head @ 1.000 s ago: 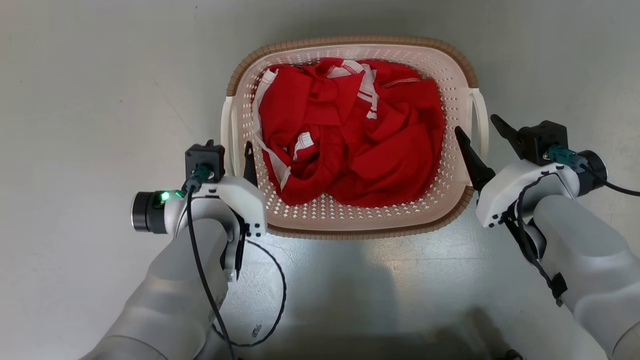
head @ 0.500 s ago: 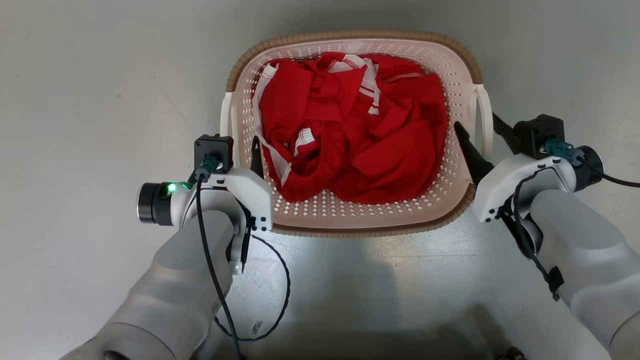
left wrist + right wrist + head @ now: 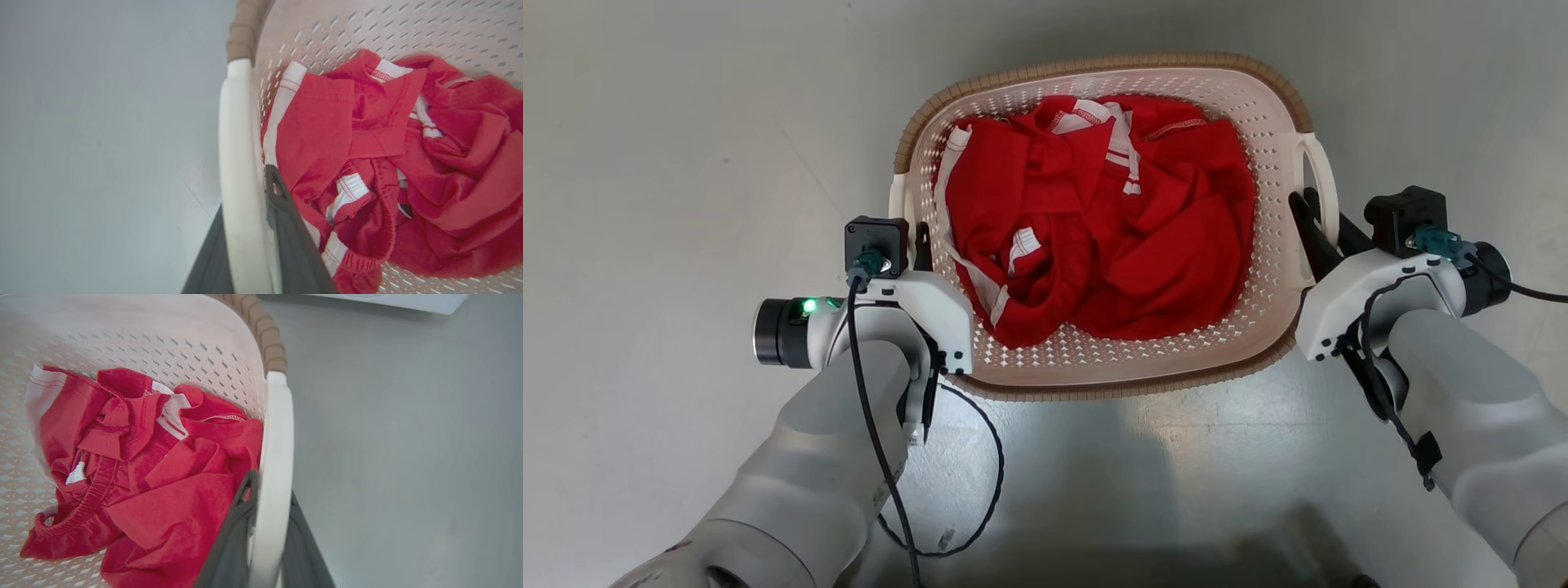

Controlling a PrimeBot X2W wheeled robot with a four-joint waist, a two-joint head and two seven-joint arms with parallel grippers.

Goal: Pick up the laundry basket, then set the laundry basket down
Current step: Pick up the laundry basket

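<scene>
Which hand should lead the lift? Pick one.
Neither. The left hand and the right hand each have fingers either side of a white handle of the basket, so both should probably lift together.

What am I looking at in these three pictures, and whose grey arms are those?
They belong to a wheeled robot with two arms, each ending in a two-fingered pincer. The wide picture comes from a camera on its head, looking down; the two close ones come from cameras on its wrists. On the grey floor sits the laundry basket, holding crumpled red clothes. The left pincer is closed on the basket's white left handle, one finger either side. The right pincer grips the right handle likewise.
</scene>
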